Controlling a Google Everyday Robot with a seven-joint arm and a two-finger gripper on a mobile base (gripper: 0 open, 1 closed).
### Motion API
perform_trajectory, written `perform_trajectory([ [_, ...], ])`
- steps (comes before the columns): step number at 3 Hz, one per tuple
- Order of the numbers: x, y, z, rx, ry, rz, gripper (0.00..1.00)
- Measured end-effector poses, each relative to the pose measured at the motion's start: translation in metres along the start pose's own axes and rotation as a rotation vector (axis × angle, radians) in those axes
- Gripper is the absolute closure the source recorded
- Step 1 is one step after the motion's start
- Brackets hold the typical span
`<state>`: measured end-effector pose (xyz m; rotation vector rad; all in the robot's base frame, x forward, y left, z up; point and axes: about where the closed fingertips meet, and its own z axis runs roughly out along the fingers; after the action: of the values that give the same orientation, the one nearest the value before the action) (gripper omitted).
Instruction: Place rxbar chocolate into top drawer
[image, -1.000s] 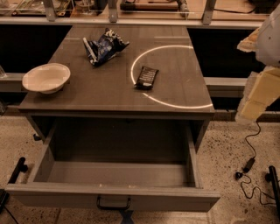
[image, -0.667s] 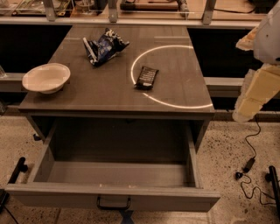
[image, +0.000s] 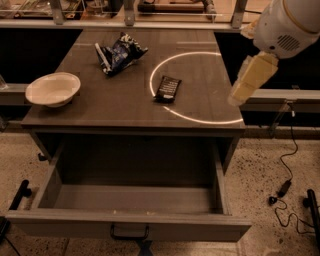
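Observation:
The rxbar chocolate (image: 167, 88), a small black bar with pale lettering, lies flat on the cabinet top (image: 125, 107), just inside the left side of a bright light ring. The top drawer (image: 130, 197) stands pulled open below the front edge, empty, with its dark pull handle (image: 129, 233) at front centre. My gripper (image: 248, 80), pale cream, hangs from the white arm at the upper right, over the top's right edge, to the right of the bar and apart from it.
A blue-and-white chip bag (image: 117, 53) lies at the back of the top. A white bowl (image: 52, 89) sits at the left edge. A black cable and plug (image: 283, 187) lie on the speckled floor at right. A shelf rail runs behind.
My arm and gripper have shifted left, from beside the cabinet toward its right edge. The bar, bag, bowl and drawer have not moved.

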<state>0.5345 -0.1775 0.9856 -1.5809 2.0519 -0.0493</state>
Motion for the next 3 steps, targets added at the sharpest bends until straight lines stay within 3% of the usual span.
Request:
perform_trajectory([
  [1, -0.027, -0.037, 0.031, 0.019, -0.095, 0.062, 0.0],
  [2, -0.048, -0.062, 0.073, -0.037, -0.192, 0.162, 0.0],
  [3, -0.072, -0.071, 0.133, -0.141, -0.238, 0.193, 0.0],
])
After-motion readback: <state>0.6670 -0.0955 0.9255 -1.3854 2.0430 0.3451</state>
